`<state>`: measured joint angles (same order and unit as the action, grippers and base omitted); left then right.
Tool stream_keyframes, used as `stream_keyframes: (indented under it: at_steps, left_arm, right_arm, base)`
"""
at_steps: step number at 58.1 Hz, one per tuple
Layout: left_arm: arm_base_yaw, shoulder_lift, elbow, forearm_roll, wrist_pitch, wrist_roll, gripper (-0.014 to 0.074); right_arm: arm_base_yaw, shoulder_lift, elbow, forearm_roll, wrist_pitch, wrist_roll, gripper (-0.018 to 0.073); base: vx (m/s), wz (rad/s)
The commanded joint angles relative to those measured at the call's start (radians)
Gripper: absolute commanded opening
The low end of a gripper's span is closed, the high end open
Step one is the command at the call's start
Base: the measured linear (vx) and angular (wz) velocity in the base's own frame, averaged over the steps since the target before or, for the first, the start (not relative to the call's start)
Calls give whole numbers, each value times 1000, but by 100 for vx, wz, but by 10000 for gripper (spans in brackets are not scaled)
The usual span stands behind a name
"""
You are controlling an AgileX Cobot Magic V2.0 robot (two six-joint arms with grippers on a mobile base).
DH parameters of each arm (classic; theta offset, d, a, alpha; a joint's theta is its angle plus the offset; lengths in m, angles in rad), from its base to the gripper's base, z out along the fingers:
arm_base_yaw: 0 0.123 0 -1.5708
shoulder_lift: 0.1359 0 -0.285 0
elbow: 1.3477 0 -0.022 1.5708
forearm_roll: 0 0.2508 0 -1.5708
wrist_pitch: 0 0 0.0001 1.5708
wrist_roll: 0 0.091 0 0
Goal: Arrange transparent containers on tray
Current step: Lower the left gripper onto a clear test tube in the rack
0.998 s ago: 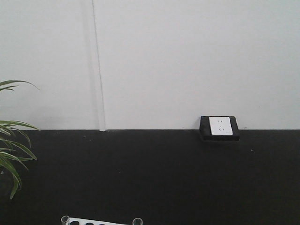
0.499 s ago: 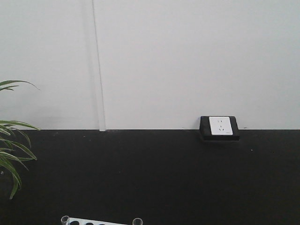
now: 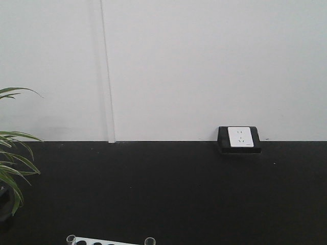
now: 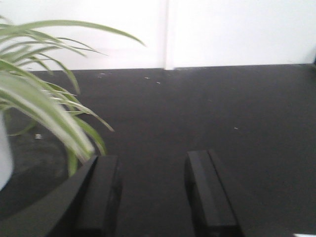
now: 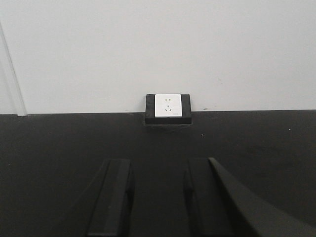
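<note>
Up top, a white wall (image 3: 204, 61); beneath it, a black table (image 3: 168, 194) across the full width. At the far left, a plant (image 3: 13, 168) with long green leaves, drooping close beside the left gripper (image 4: 153, 170) in the left wrist view. Gapes wide there, dark fingers well apart, nothing between them but bare table. Same with the right gripper (image 5: 157, 173): spread wide, empty, aimed at a socket (image 5: 168, 106) at the joint of table and wall.

At the very bottom edge of the front view, left of centre, a strip of white rack (image 3: 102, 241) with dark holes. Poking up at either end of that strip, the round rims of two test tubes (image 3: 71, 238). No tray anywhere in view; resting place for the tubes unknown.

Judging by the upturned rims: stand upright in the rack, long axis vertical, so likely a sideways pinch and a straight lift. Rack's edge just shows at the bottom right corner of the left wrist view, hence tubes below and to the right of the left jaws. Sit toward the plant side, so probably closer to the left arm. Calls for shifting right and dipping down first.
</note>
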<state>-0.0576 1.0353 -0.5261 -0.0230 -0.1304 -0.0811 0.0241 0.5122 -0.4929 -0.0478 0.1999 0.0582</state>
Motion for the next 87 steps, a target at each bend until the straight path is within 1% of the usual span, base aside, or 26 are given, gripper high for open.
stream_keyframes:
  at_steps: [1,10,17,22,24,31,37,44,50,53,59,66,76,87]
  left_arm:
    - [-52,14,-2,-1,-112,-11,439]
    - [-141,34,111,-3,-225,-17,439]
    - [-200,34,202,-3,-337,-67,439]
    - [-235,36,238,0,-372,-84,440]
    - [-247,38,249,11,-372,-83,440]
    - [-271,38,269,87,-371,-83,440]
    - [-279,38,269,130,-390,-82,440]
    - [-281,57,268,131,-447,-80,454]
    - [-281,117,250,131,-532,-81,484]
    - [-281,151,228,131,-555,-84,501]
    - [-281,218,173,158,-557,-85,529]
    - [-281,276,123,206,-556,-118,536]
    - [-281,339,114,205,-564,-118,536]
    - [-281,366,114,205,-561,-118,534]
  right_arm:
    - [-3,8,-34,-5,-84,-2,351]
    - [-3,8,-34,-5,-84,-2,351]
    - [-3,8,-34,-5,-84,-2,351]
    - [-3,8,-34,-5,-84,-2,351]
    - [-3,8,-34,-5,-84,-2,351]
    - [-3,8,-34,-5,-84,-2,351]
    - [-3,8,-34,-5,-83,-2,351]
    - [-3,8,-34,-5,-82,-2,351]
    - [-3,8,-34,-5,-76,-2,351]
    - [-3,8,-34,-5,-75,-2,351]
    - [-3,8,-34,-5,-76,-2,351]
    - [-3,8,-34,-5,-75,-2,351]
    - [-3,8,-34,-5,-76,-2,351]
    - [-3,8,-34,-5,-76,-2,351]
  base:
    - [0,0]
    - [0,0]
    - [0,0]
    - [0,0]
    - [0,0]
    - [0,0]
    - [0,0]
    - [0,0]
    - [0,0]
    - [0,0]
    - [0,0]
    - [0,0]
    - [0,0]
    - [0,0]
